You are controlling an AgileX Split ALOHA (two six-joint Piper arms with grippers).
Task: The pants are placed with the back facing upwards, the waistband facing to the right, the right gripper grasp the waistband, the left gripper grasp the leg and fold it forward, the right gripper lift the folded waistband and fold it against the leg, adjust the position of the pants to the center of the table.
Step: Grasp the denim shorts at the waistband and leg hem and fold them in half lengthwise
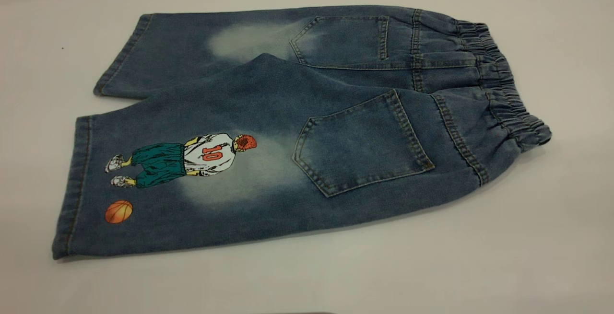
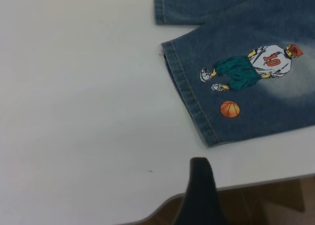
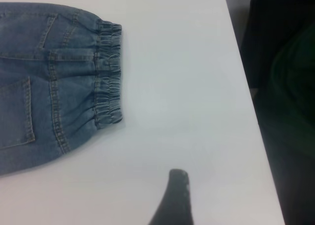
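We see pants (image 1: pixel 307 127) flat on table (image 1: pixel 527 256), both grippers hovering well above table height; finger state: cannot tell.

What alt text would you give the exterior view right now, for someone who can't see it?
Faded blue denim pants lie flat, back up, on the white table, with the gathered waistband at the right. The leg nearer the camera bears a cartoon basketball player and an orange ball and overlaps the plain leg. No gripper shows in this view.
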